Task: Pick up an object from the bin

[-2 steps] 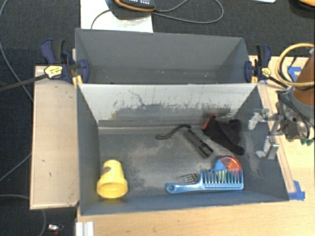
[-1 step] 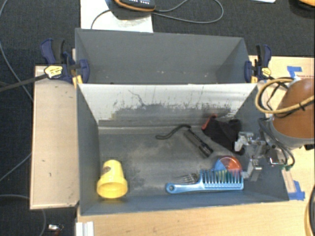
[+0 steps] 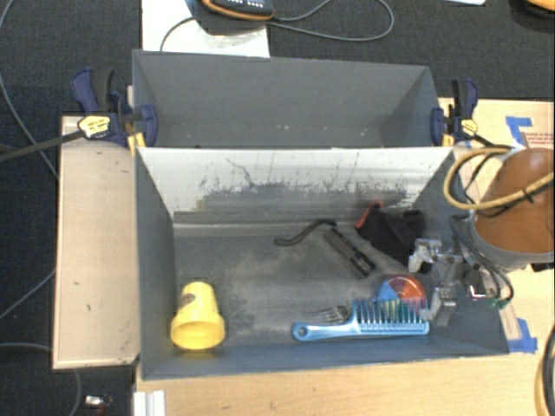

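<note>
- Camera view, looking down into a grey metal bin [image 3: 156, 258] that takes up the middle of the frame. Its floor is scuffed and mostly bare.
- The robot arm enters from the right edge of the frame. A rounded orange-brown cover [image 3: 525, 202] sits on its wrist, with a loop of yellow cable [image 3: 458, 178] beside it.
- The gripper [image 3: 440, 286], a small cluster of metal parts, is low in the bin's lower right corner. Whether the claw is open or closed cannot be told from this angle, and nothing can be seen gripped in it.
- Just to the left of the gripper lies a small orange round thing [image 3: 404, 288] with a blue patch on it.
- In front of the orange round thing lies a blue brush [image 3: 364, 323], along the bin's near wall, with its bristled head towards the gripper and its handle pointing left.
- Above these, near the far wall at right of centre, sits a black lump [image 3: 392, 230] with a red tip.
- Left of the black lump lies a black bent tool [image 3: 334, 237], on the floor near the middle.
- A yellow plastic cup [image 3: 199, 317] lies on its side in the bin's lower left corner, well apart from the gripper.
</note>
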Robot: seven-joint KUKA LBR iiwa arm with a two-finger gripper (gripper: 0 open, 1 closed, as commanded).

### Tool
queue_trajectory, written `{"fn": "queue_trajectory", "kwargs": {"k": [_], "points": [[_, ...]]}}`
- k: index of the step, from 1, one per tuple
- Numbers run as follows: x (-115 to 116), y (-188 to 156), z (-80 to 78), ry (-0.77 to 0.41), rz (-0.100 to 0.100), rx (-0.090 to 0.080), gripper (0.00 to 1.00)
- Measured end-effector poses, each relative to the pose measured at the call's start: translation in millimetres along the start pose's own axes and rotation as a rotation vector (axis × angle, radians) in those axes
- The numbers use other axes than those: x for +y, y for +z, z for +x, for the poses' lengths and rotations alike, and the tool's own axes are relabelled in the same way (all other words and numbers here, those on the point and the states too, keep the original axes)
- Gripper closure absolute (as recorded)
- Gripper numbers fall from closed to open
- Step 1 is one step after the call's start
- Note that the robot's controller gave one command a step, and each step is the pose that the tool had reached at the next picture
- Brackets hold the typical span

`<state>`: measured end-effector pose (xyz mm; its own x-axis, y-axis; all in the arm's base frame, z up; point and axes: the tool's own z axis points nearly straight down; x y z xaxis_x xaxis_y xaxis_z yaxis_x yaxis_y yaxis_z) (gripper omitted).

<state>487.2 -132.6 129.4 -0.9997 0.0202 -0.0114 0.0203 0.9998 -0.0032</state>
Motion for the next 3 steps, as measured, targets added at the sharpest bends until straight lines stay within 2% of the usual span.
{"fn": "queue_trajectory", "kwargs": {"k": [1,2,3], "points": [[0.2,-6.2,-1.3,-0.052,-0.001,0.003,0.0],[6.3,58.6,8.7,-0.17,0.001,-0.006,0.0],[10.9,58.2,9.2,-0.186,0.004,-0.013,1.0]]}}
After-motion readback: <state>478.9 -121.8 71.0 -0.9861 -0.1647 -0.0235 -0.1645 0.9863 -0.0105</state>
